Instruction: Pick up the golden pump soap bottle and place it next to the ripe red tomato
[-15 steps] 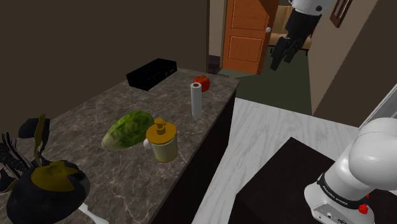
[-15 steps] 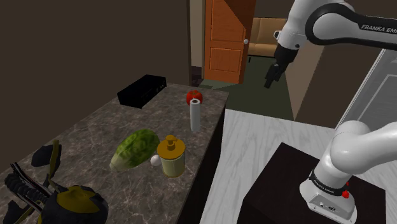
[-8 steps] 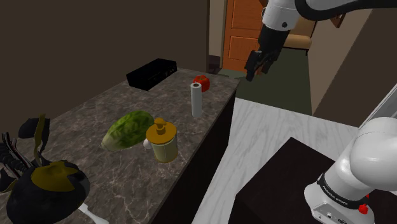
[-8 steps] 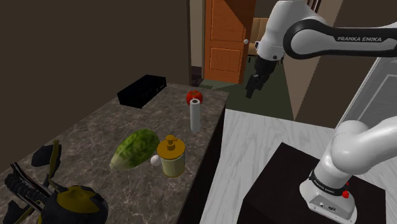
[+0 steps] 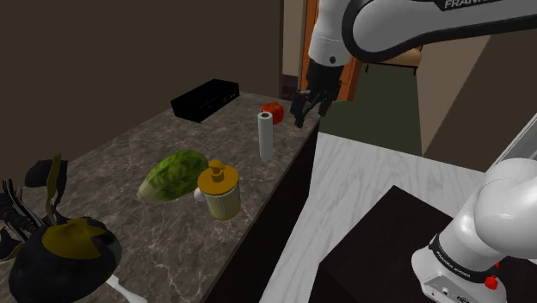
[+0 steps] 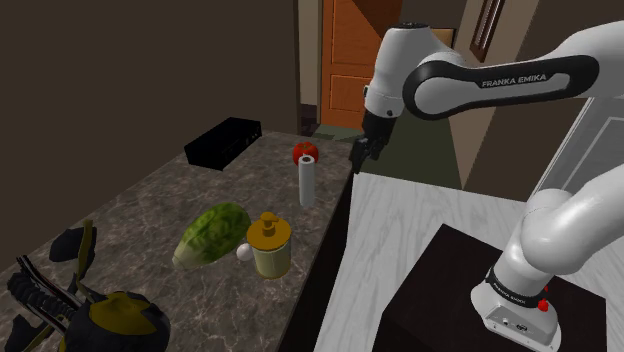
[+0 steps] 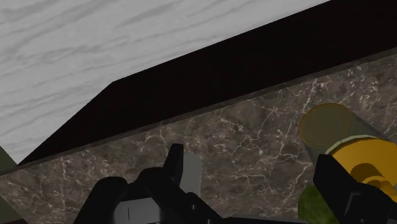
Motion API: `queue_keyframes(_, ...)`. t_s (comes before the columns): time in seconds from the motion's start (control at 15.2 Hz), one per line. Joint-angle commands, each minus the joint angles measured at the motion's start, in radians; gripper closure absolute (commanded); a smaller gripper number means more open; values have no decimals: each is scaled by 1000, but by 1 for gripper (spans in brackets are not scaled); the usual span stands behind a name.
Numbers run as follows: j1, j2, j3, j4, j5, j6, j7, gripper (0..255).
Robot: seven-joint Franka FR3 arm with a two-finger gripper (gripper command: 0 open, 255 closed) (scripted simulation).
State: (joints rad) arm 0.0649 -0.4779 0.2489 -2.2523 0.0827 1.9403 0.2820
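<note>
The golden pump soap bottle stands upright near the middle of the dark marble counter, beside a green lettuce. The red tomato sits at the counter's far end, just behind a white upright roll. My gripper hangs open and empty over the counter's edge, just to the shoulder view's right of the tomato. In the wrist view the gripper points down at the counter, with the soap bottle just beyond one fingertip.
A black box lies at the counter's far corner. A black pot with a plant stands at the near end. A pale wood-grain surface adjoins the counter, and the robot's stand sits on it. An orange door is behind.
The arm has swung down and to the shoulder view's left, from in front of the doorway to the counter's edge beside the tomato. The objects on the counter have not moved.
</note>
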Motion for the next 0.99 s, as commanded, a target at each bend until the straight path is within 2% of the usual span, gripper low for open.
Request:
queue_keyframes(0.0,3,65,34,27,-3,38,39,0)
queue_keyframes(0.46,13,301,141,163,-62,128,184,0)
queue_keyframes(0.92,54,570,210,363,-193,166,346,0)
